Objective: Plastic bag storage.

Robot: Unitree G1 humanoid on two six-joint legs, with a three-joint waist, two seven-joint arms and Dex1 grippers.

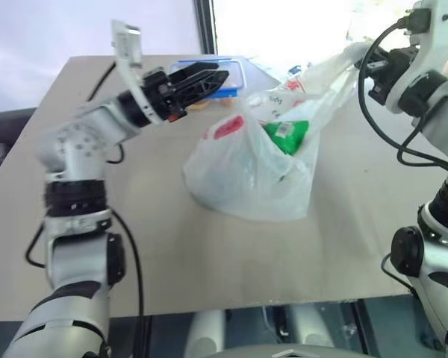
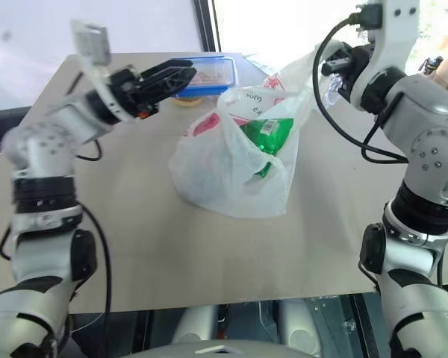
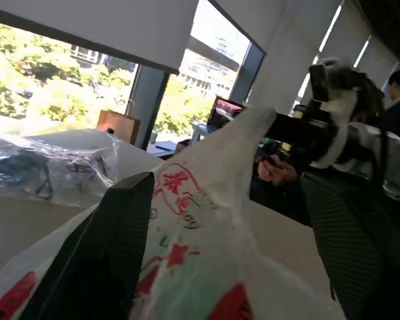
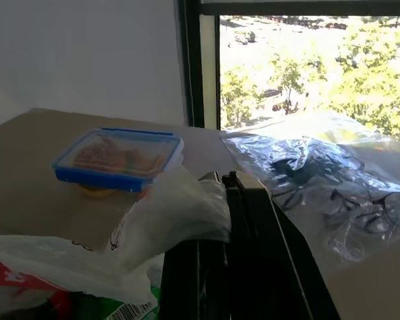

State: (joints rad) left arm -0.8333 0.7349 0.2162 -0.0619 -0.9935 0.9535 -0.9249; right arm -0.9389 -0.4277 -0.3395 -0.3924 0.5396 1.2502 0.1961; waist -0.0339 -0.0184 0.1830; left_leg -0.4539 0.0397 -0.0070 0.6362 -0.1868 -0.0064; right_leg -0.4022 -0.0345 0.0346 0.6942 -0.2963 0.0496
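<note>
Resting on the tan surface [image 1: 209, 261] near its middle, the plastic bag [image 1: 243, 175] stands open at the top, translucent white with red printed marks, and a green snack packet [image 1: 287, 136] shows through its upper side. One handle of the bag is drawn up and out toward the right gripper [image 1: 367, 66], whose black fingers are pressed together on that white handle; in the right wrist view the bunched film sits pinched against the dark fingers [image 4: 247, 220]. The left gripper [image 1: 201, 80] hovers above the surface on the bag's left, apart from it, pointing across toward it. Its fingers stand spread wide with nothing between them, and the left wrist view shows the bag's red lettering in the gap between them.

Behind the bag, toward the far edge of the surface, lies a clear food box with a blue rim [image 4: 117, 159] holding orange-brown food. Just beside it to the right lies a clear silvery plastic wrap [image 4: 320, 177] with dark contents. Windows with green trees outside stand beyond the surface
</note>
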